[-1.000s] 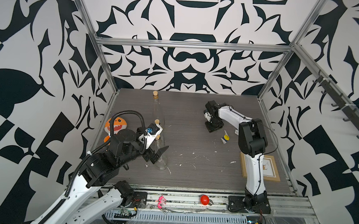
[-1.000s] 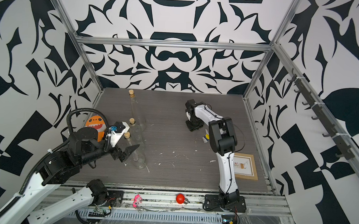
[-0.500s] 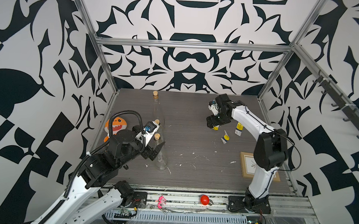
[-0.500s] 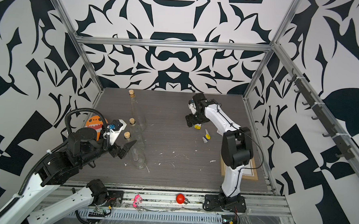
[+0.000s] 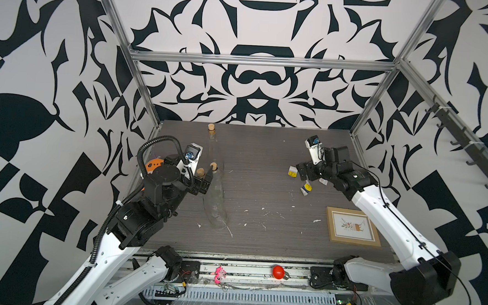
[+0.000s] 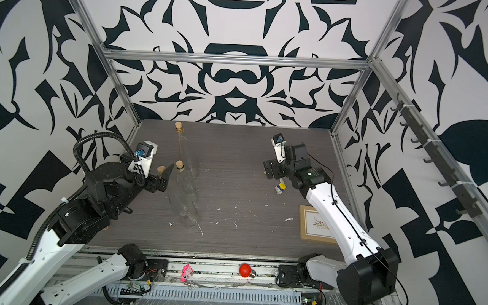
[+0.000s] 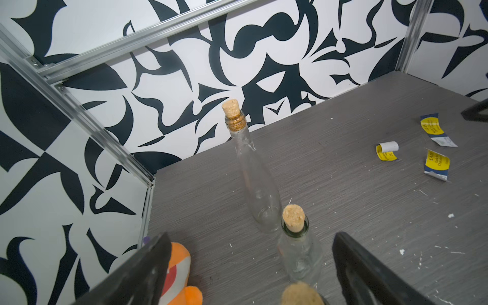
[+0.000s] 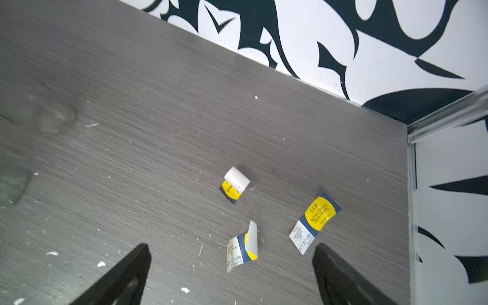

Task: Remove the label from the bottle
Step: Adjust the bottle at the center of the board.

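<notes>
Withdrawn a little, the left gripper (image 7: 252, 235) hangs open just left of the bare corked bottles (image 7: 299, 253), gripping neither; steadying seems over. The right gripper (image 8: 231, 248) has swung toward the side wall, jaws spread and empty, above three peeled labels (image 8: 315, 220) discarded near the table (image 5: 265, 165) edge. Mid-table is free, and a taller bottle (image 7: 253, 171) stands rearmost.

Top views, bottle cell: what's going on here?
Label peeling, apparently near its end. Three yellow-and-blue labels lie loose on the table. The right end effector is open just above them and holds nothing. Across the table, the left end effector is open at the corked glass bottles and grips none of them. No label shows on the bottles in these views.
</notes>
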